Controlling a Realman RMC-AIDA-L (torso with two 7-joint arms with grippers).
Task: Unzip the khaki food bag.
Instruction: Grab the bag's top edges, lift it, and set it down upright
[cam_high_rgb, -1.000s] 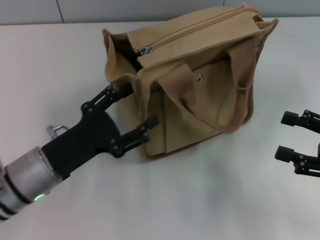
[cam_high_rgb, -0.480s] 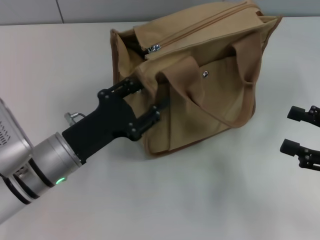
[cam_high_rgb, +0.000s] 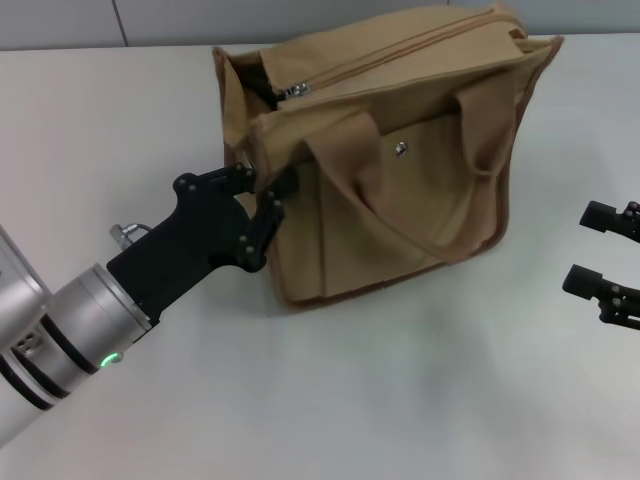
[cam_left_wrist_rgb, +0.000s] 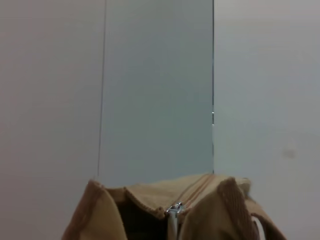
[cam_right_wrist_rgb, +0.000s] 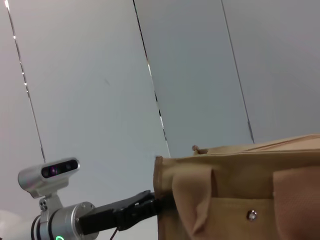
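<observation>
- Writing: none readable on the bag or either arm.
- Bag (cam_high_rgb: 400, 170): boxy tan canvas with darker brown piping along its edges; standing on the white counter (cam_high_rgb: 420, 400), toward the far side, roughly central.
- Handles: two wide straps; the front one (cam_high_rgb: 430, 190) droops in a loop over the front face.
- Front pocket: closed by a small metal snap (cam_high_rgb: 400, 149).
- Zipper: runs along the top; the silver pull (cam_high_rgb: 293, 92) sits near the bag's left end, where a short dark gap shows behind it. The rest of the zip looks closed.
- Left claw (cam_high_rgb: 268, 190): black, on a silver arm with a green light; clenched on the bag's left front corner, fingers pinching the fabric just below the rim.
- Right claw (cam_high_rgb: 600, 250): at the right edge, apart from the bag, fingers spread and holding nothing, just above the counter.
</observation>
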